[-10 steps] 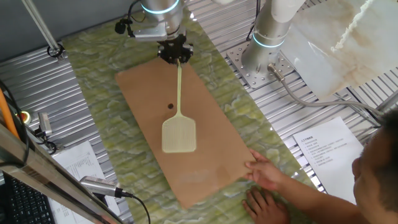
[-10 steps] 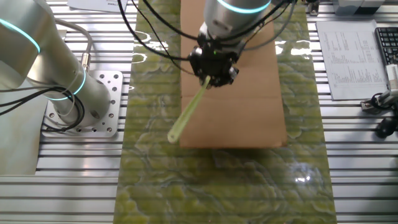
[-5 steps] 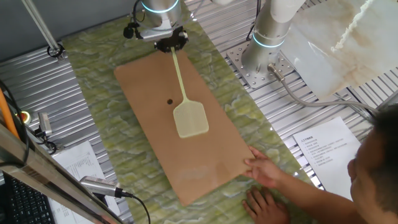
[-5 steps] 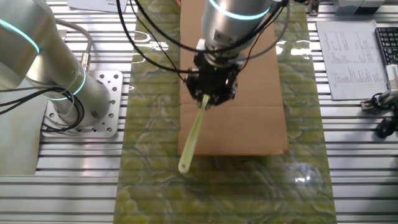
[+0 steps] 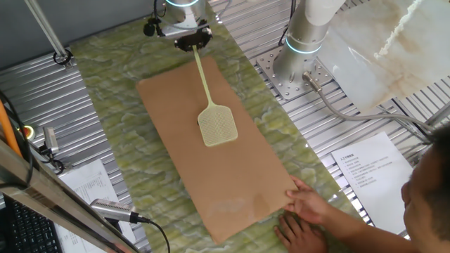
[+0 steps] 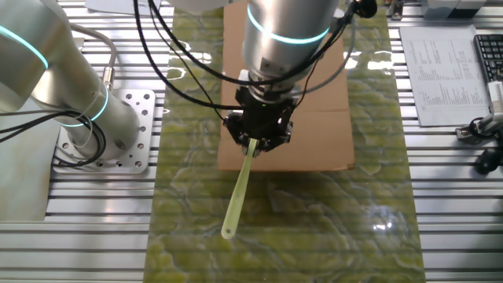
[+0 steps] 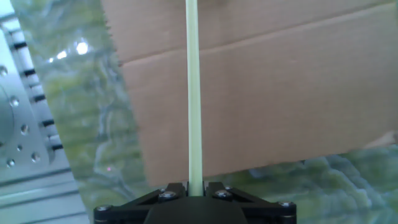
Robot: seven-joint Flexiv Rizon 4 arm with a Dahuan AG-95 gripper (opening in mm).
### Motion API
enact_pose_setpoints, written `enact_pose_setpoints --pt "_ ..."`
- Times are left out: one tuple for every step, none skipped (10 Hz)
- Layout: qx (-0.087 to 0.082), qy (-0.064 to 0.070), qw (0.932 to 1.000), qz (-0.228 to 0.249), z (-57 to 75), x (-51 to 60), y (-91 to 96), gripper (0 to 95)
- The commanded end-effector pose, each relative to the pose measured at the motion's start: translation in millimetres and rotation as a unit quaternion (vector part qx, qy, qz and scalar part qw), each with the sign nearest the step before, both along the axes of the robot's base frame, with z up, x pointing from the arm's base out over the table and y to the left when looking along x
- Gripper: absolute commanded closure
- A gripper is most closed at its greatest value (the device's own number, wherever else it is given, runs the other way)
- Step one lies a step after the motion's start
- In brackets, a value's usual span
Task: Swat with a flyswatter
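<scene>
The pale yellow-green flyswatter (image 5: 211, 112) is held in the air above the brown board (image 5: 232, 190), its mesh head (image 5: 217, 128) over the board's middle. My gripper (image 5: 192, 42) is shut on the thin handle near the board's far end. In the other fixed view the gripper (image 6: 259, 140) holds the handle (image 6: 238, 191), whose free end sticks out over the green mat. In the hand view the handle (image 7: 193, 87) runs straight up from between my closed black fingers (image 7: 171, 190), over the board (image 7: 280, 93).
One of a person's hands (image 5: 309, 211) holds the board's near corner, the other rests beside it. The board lies on a green patterned mat (image 5: 126, 140). A second arm's base (image 5: 302, 49) stands to the right. Papers (image 5: 369, 169) and cables lie around the table edges.
My gripper has moved back toward the board's far end with the flyswatter. The head moved through the air above the board and now covers the dark spot seen earlier. The person's hands shifted slightly.
</scene>
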State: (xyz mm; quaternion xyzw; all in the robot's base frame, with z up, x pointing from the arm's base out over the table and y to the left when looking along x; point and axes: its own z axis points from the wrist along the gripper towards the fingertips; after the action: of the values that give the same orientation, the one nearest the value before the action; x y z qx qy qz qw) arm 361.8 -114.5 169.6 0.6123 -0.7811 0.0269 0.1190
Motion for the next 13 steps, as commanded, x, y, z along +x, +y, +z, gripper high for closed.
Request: enact_pose_setpoints --pt "0.037 -0.013 0.9961 -0.079 0.0 -0.2 0.1 95.0" --pt "0.047 -0.017 0.9934 -0.103 0.0 -0.2 0.1 95.0" --pt "0.066 -0.020 0.9866 -0.148 1.0 1.6 20.1 95.0" --pt "0.070 -0.027 0.9841 -0.161 0.6 1.6 38.8 95.0" --pt "0.073 -0.033 0.9832 -0.164 -2.6 0.7 48.5 95.0" --pt "0.084 -0.032 0.9809 -0.173 -5.1 0.3 53.1 95.0" --pt "0.076 -0.032 0.9826 -0.166 -7.7 -0.3 55.2 95.0" --pt "0.072 -0.030 0.9845 -0.157 -10.2 0.0 54.2 95.0" --pt "0.067 -0.028 0.9873 -0.142 -14.3 -1.0 50.7 95.0" --pt "0.066 -0.027 0.9880 -0.137 -16.8 -3.0 47.8 95.0" --pt "0.067 -0.026 0.9885 -0.133 -19.3 -5.0 45.2 95.0" --pt "0.059 -0.020 0.9899 -0.127 -20.2 -5.8 44.3 95.0" --pt "0.051 -0.011 0.9918 -0.117 -20.2 -5.8 44.3 95.0"
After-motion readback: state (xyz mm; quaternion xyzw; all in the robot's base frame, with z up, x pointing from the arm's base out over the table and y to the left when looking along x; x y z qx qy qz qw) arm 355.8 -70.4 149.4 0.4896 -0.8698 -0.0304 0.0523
